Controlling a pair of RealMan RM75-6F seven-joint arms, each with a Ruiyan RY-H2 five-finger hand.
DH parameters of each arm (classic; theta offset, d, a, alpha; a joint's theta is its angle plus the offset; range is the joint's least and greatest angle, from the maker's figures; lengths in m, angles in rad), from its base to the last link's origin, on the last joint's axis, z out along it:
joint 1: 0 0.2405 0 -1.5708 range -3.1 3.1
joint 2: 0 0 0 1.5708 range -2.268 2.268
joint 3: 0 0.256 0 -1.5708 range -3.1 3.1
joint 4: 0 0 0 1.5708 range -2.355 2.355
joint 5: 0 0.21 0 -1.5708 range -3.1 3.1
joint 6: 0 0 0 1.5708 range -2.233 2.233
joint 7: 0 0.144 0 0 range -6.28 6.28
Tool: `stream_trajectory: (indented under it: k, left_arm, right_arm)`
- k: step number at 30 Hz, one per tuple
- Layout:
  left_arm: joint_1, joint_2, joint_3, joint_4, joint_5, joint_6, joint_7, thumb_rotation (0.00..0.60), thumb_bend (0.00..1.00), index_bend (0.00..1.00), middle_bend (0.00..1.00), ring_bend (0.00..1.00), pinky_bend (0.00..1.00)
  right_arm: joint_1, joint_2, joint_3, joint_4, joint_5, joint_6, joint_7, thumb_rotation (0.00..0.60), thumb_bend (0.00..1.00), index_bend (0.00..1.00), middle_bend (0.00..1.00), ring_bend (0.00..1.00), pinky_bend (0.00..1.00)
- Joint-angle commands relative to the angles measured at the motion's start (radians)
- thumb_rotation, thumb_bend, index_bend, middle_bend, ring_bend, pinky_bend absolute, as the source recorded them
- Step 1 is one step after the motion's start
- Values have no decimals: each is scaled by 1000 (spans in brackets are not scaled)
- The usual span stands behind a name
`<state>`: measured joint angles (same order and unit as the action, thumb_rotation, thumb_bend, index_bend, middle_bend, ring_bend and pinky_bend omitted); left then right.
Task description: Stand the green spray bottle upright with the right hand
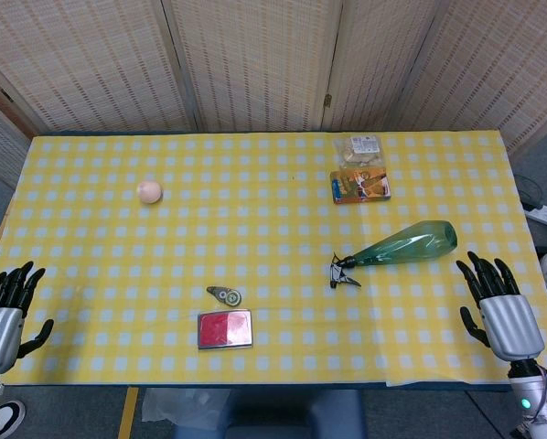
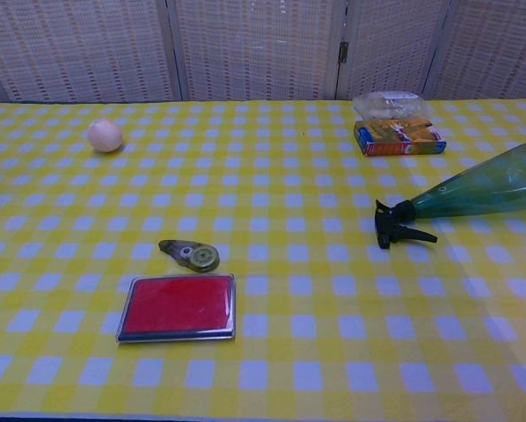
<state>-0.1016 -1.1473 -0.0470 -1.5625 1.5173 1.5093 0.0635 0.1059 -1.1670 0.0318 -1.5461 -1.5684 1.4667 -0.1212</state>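
The green spray bottle (image 1: 404,247) lies on its side at the right of the yellow checked table (image 1: 255,238), its black trigger head (image 1: 340,272) pointing left and its wide base to the right. In the chest view the green spray bottle (image 2: 487,189) lies the same way, running off the right edge. My right hand (image 1: 498,302) hovers above the table's front right corner, fingers spread, holding nothing, a short way right of and nearer than the bottle's base. My left hand (image 1: 4,311) hovers above the front left corner, also open. Neither hand shows in the chest view.
A pale round ball (image 1: 150,191) lies at the far left. An orange-and-blue box (image 1: 359,186) with a clear packet (image 1: 361,149) behind it sits at the far right. A red flat case (image 1: 225,329) and a small green tape dispenser (image 1: 226,294) lie near the front centre.
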Motion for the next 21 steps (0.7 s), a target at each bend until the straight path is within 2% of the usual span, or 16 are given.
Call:
stream_trajectory:
  k: [1, 6, 9, 13, 17, 21]
  left_arm:
    - [1, 0, 0, -2, 1, 2, 1, 600, 401, 0, 0, 40, 16]
    - [-1, 2, 1, -7, 5, -1, -10, 600, 400, 0, 0, 41, 16]
    - [-9, 5, 0, -4, 10, -9, -25, 600, 400, 0, 0, 41, 16]
    - [-13, 11, 5, -7, 15, -20, -40, 600, 404, 0, 0, 41, 16]
    - [-6, 22, 7, -13, 28, 2, -61, 600, 410, 0, 0, 41, 16]
    - [2, 29, 6, -13, 32, 18, -74, 600, 410, 0, 0, 41, 5]
  right_arm:
    - [1, 9, -4, -7, 3, -8, -19, 600, 455, 0, 0, 52, 0]
    - [14, 11, 0, -15, 14, -34, -39, 600, 426, 0, 0, 37, 0]
    - [63, 44, 14, -52, 45, -124, -93, 600, 416, 0, 0, 27, 0]
    - [157, 95, 67, -128, 128, -260, -236, 600, 401, 0, 0, 19, 0]
    - [278, 121, 120, -198, 288, -451, -361, 600, 397, 0, 0, 0, 0]
    - [388, 78, 152, -172, 433, -555, -496, 600, 396, 0, 0, 0, 0]
